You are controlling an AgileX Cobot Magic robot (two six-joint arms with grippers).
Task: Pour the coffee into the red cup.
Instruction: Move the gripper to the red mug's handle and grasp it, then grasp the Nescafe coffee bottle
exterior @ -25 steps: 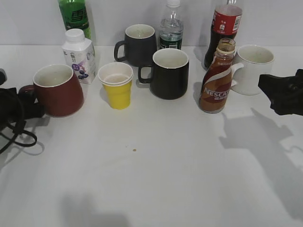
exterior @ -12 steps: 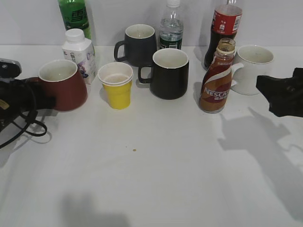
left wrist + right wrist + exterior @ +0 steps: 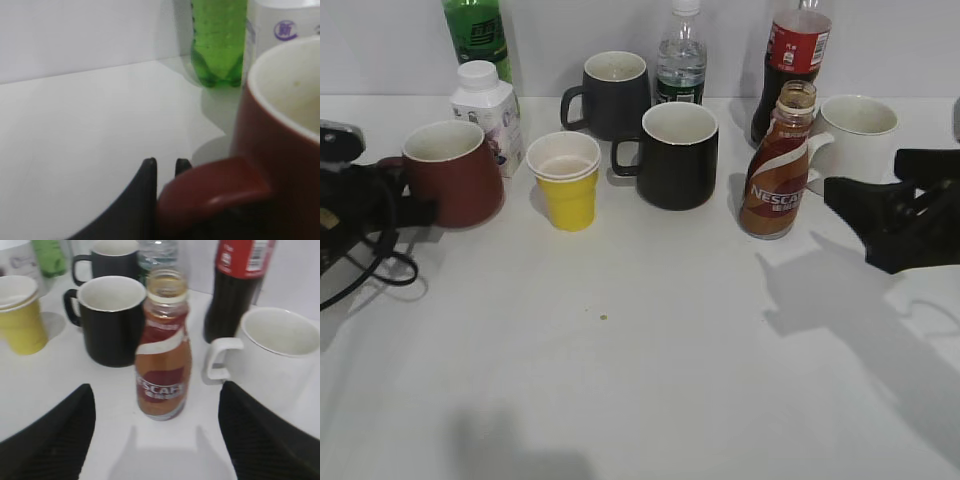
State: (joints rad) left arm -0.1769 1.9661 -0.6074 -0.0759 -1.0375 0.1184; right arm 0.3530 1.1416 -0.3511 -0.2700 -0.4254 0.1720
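The red cup (image 3: 455,180) stands upright at the far left, in front of a white carton. My left gripper (image 3: 392,197) is shut on its loop handle (image 3: 215,192); the cup's off-white inside shows in the left wrist view (image 3: 295,95). The coffee bottle (image 3: 777,170), uncapped, with brown liquid and a NESCAFE label, stands at the right in front of the cola bottle. My right gripper (image 3: 848,203) is open and empty just right of it. In the right wrist view the bottle (image 3: 162,360) stands beyond and between the open fingers (image 3: 156,386), untouched.
A yellow paper cup (image 3: 566,180), a black mug (image 3: 675,155) and a dark grey mug (image 3: 612,92) stand in the middle. A white mug (image 3: 855,145) and a cola bottle (image 3: 795,60) are close behind the coffee. A water bottle (image 3: 680,55), green bottle (image 3: 477,35) and white carton (image 3: 485,115) line the back.
My left gripper has drawn the red cup a little right and back and set it level. My right gripper has moved left toward the coffee bottle.
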